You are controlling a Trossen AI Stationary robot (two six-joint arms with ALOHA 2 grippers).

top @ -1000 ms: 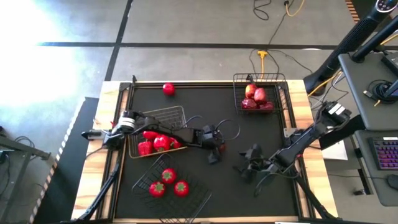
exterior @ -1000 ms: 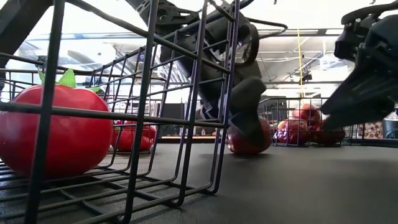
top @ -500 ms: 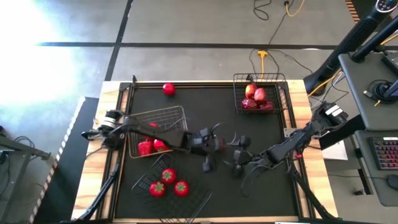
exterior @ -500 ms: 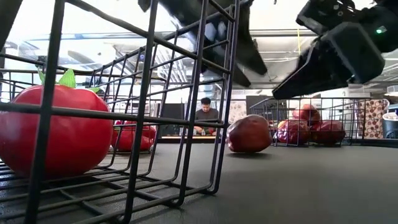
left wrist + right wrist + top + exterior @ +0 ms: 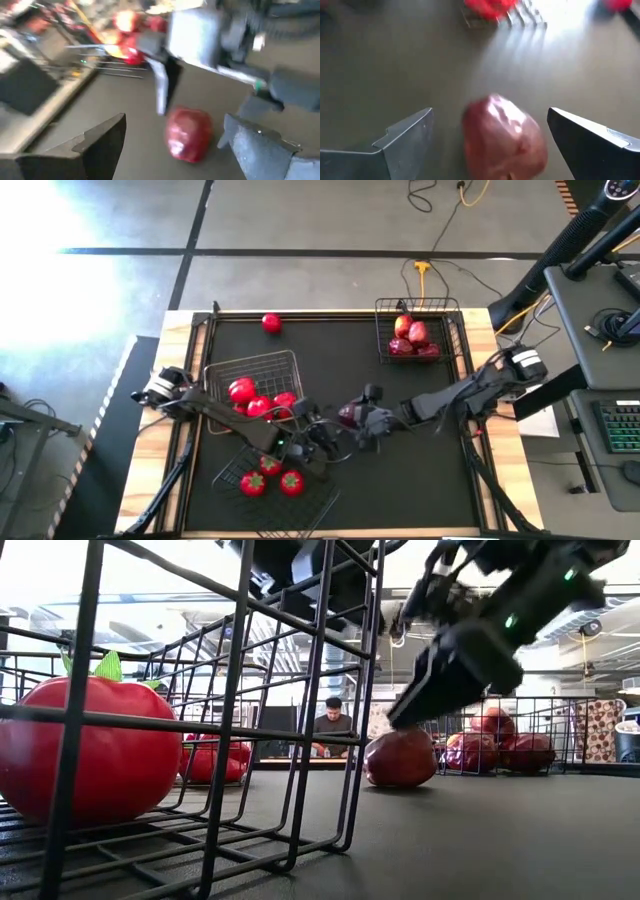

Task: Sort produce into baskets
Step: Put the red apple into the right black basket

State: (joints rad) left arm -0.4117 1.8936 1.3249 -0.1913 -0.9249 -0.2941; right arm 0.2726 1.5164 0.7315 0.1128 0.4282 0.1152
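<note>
A dark red apple (image 5: 347,415) rests on the black mat near the table's middle; it also shows in the low view (image 5: 400,757). My right gripper (image 5: 358,423) is open just over it, one finger on either side of the apple (image 5: 502,137), not touching it. My left gripper (image 5: 322,442) is open and empty, a little toward the near-left of the apple (image 5: 189,134). Peppers lie in the middle-left basket (image 5: 262,365), tomatoes in the near basket (image 5: 225,473), apples in the far-right basket (image 5: 385,330).
A lone red fruit (image 5: 271,323) lies on the mat near the far edge. The near basket's wire wall (image 5: 300,710) and a tomato (image 5: 90,745) stand close to the low camera. A person (image 5: 333,730) sits far behind the table.
My left gripper has risen off the apple and drawn back toward the near-left, by the near basket. My right gripper has gone toward the table's left and come down over the apple. The apple has stayed on the mat.
</note>
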